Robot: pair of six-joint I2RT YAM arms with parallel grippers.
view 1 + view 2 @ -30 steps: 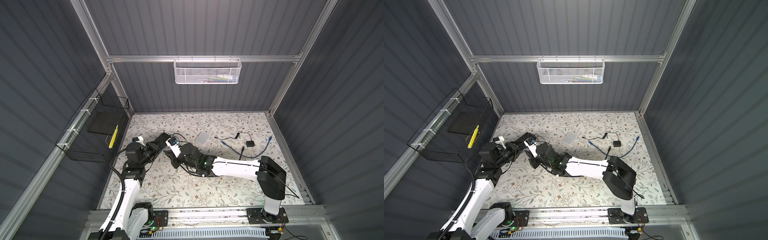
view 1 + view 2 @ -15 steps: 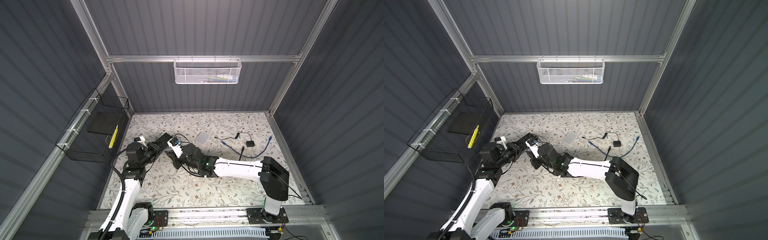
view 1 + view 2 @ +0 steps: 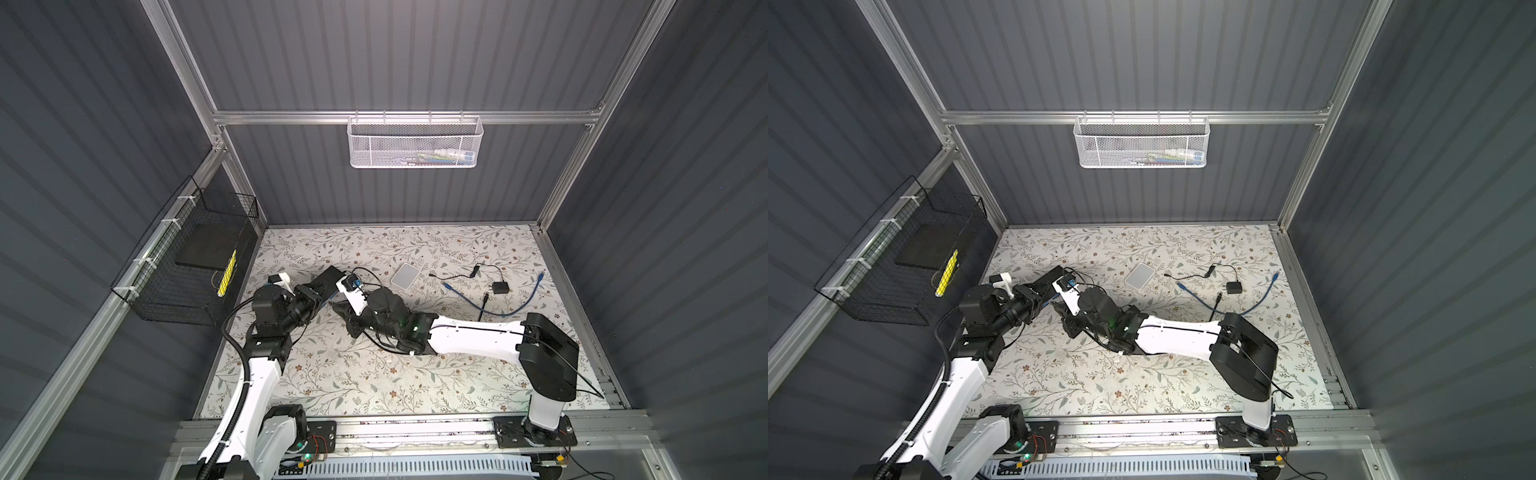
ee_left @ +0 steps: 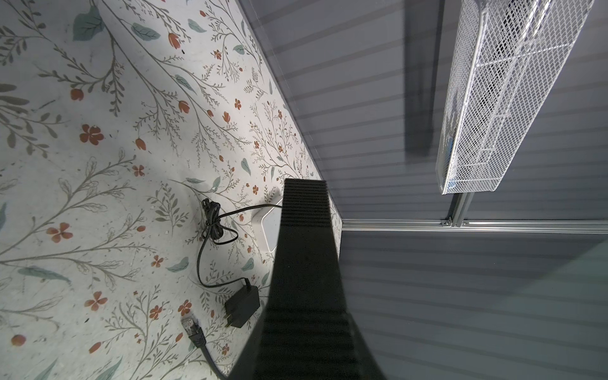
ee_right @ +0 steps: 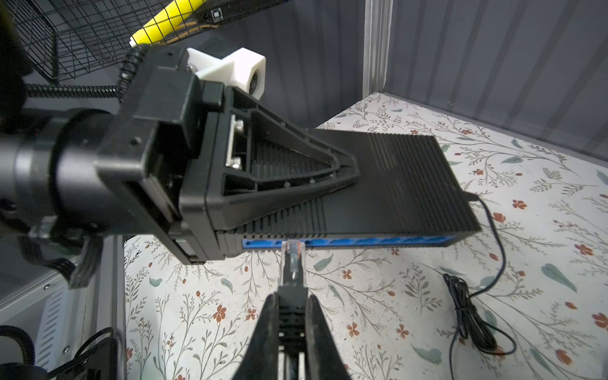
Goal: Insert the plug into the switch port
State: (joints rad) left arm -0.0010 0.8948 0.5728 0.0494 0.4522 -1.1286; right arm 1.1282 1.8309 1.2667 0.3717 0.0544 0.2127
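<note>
Hardly any movement since a second ago: only a slight outward drift at the right elbow, both claws kept over the left part of the desk [image 3: 374, 374]. Left claw [image 5: 339, 184]: clamped tight across one end of the black switch [image 5: 401, 177], held out over the floral surface with the blue port row [image 5: 378, 242] turned toward the right claw. Thin black cord [image 5: 496, 250] trailing from the far corner. Right claw [image 5: 289, 312]: closed down on the dark boot of the plug [image 5: 292, 260], clear tip aimed at the port row, close to the end gripped by the left claw. Tip meeting the blue face; seated or not, impossible to tell. Well apart on the desk: white box [image 3: 406, 275], black adapter [image 3: 500, 287], blue cable [image 3: 461, 296].
</note>
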